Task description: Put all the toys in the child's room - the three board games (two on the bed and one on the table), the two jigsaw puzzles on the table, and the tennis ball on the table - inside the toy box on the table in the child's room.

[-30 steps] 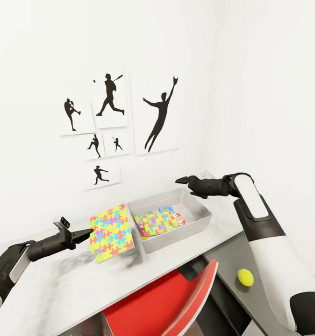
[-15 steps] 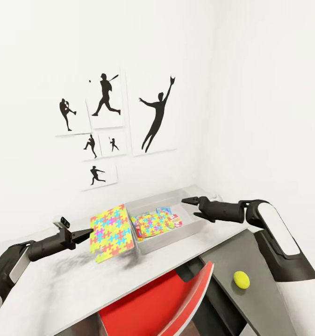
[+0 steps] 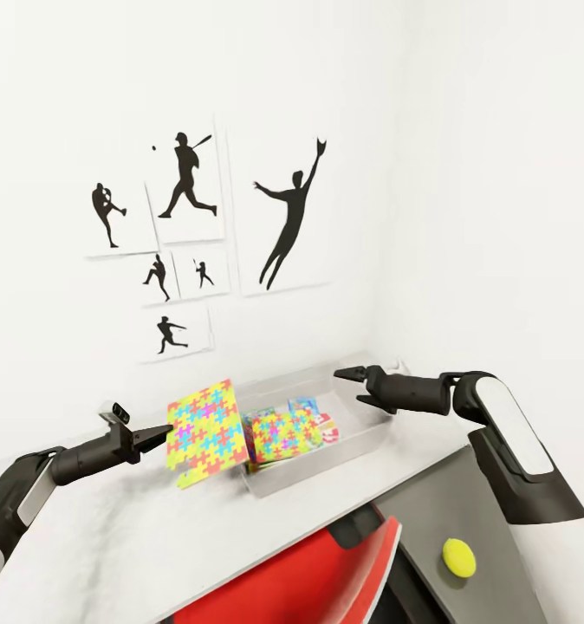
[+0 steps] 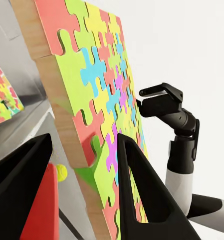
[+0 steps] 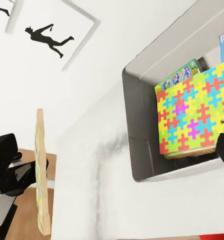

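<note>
Clamping the second jigsaw puzzle upright beside the toy box rim, the left gripper needed it tipped flat over the tray; right gripper state unclear

Multicolour jigsaw puzzle, lt-grey toy box, yel-green tennis ball, blk wall silhouettes.

board games mostly hidden under jigsaw puzzle, third game's print unreadable

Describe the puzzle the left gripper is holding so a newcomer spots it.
Find the white table under the silhouette pictures. Beside the grey toy box, the left gripper pinches a bright jigsaw puzzle. It stands raised on edge; its twin lies in the box.
</note>
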You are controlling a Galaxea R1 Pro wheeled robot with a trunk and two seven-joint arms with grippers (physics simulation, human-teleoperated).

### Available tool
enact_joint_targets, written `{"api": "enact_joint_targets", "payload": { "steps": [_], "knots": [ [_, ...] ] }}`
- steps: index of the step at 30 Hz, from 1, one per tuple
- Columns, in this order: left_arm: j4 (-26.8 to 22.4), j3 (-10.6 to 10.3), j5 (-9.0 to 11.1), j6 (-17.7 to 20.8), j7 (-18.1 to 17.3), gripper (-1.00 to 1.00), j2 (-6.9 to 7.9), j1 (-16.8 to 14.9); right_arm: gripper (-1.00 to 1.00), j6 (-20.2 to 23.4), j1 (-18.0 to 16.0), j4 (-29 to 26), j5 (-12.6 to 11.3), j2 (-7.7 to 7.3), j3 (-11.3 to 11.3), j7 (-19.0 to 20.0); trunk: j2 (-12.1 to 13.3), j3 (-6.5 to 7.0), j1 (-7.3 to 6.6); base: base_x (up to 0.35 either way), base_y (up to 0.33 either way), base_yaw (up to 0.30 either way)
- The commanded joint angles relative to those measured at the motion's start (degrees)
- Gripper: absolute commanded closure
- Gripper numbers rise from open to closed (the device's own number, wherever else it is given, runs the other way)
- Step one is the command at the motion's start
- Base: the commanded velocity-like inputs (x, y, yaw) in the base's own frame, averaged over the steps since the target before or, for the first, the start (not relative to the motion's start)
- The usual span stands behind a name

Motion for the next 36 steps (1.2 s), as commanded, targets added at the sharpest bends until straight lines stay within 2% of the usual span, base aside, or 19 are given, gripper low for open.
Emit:
{"api": "enact_joint_targets", "payload": {
  "steps": [1, 9, 36],
  "knots": [
    [0.0, 0.0, 0.1, 0.6, -0.2, 1.00, 0.00, -0.1, -1.00, 0.0, -0.1, -0.1, -0.5, -0.03, 0.1, -0.6, -0.1, -0.10, 0.04, 0.232, -0.011, 0.231],
    [0.0, 0.0, 0.1, 0.5, -0.2, 1.00, 0.00, -0.1, -1.00, 0.0, -0.1, 0.0, -0.5, 0.01, 0.1, -0.6, -0.1, -0.10, 0.04, 0.119, -0.035, 0.188],
    [0.0, 0.0, 0.2, 0.5, -0.2, 1.00, 0.00, -0.1, -1.00, 0.0, 0.0, 0.2, -0.5, 0.09, 0.1, -0.7, -0.1, -0.10, 0.04, 0.056, -0.020, 0.003]
  ]
}}
